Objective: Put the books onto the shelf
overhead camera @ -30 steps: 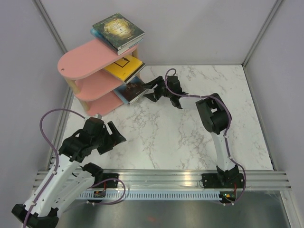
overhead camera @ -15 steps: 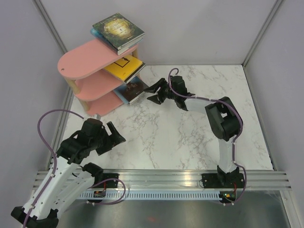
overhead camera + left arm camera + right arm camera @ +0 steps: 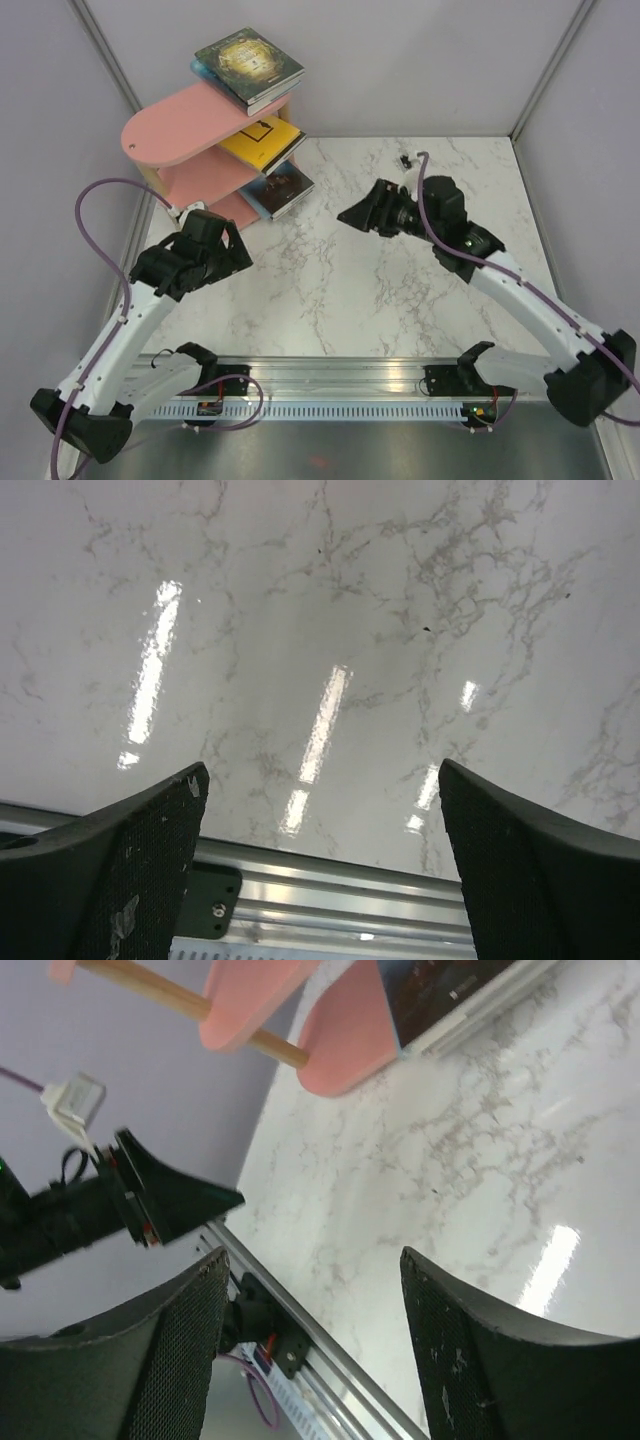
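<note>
The pink shelf (image 3: 185, 120) stands at the table's far left. A stack of books (image 3: 248, 65) with a dark, gold-patterned cover lies on its top board. A yellow book (image 3: 262, 140) rests on the middle board and a dark book (image 3: 283, 188) on the bottom one, both sticking out to the right. My right gripper (image 3: 350, 213) hovers open and empty, a short way right of the bottom book. Its wrist view shows the shelf's pink boards (image 3: 340, 1050), the dark book (image 3: 450, 985) and its own jaws (image 3: 315, 1290) wide apart. My left gripper (image 3: 230, 255) is open and empty in front of the shelf.
Grey walls close the table at the back and sides. The left arm (image 3: 130, 1200) appears in the right wrist view. A metal rail (image 3: 330, 890) runs along the near edge. A small dark bit (image 3: 405, 160) of the right gripper's camera mount shows against the marble at the back.
My right gripper has drawn back to the right from the bottom board, leaving the dark book there. The left gripper has moved up and closer to the shelf.
</note>
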`<state>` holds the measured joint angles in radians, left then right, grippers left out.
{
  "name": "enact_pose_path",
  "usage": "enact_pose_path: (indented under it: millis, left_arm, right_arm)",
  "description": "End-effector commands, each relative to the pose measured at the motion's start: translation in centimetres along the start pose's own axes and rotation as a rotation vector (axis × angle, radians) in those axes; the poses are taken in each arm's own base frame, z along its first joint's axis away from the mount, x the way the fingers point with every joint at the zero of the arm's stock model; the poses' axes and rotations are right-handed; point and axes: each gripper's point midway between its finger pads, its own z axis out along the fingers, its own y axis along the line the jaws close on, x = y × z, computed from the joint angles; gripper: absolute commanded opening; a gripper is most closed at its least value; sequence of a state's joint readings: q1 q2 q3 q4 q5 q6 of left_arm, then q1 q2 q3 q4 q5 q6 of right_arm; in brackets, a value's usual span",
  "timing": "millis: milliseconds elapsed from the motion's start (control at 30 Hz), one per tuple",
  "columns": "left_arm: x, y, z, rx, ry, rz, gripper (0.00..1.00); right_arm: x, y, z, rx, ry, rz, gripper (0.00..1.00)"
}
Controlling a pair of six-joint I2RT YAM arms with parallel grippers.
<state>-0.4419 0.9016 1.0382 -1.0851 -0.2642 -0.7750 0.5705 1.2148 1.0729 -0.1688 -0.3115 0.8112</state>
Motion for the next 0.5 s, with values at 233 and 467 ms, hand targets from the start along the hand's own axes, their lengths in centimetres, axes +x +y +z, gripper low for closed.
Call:
enact_pose_path:
  millis: [233, 467]
  left_arm:
    - [-6.3, -0.8, 6.2, 0.076, -0.292, 0.142, 1.0]
    - [-4.7, 0.5, 10.5, 0.107, -0.411, 0.194, 1.0]
  right_arm:
    - [7.3, -7.3, -6.4, 0.227, 0.09, 0.019, 0.76]
    - [4.2, -6.0, -10.1, 0.205, -0.118, -0.086, 0.85]
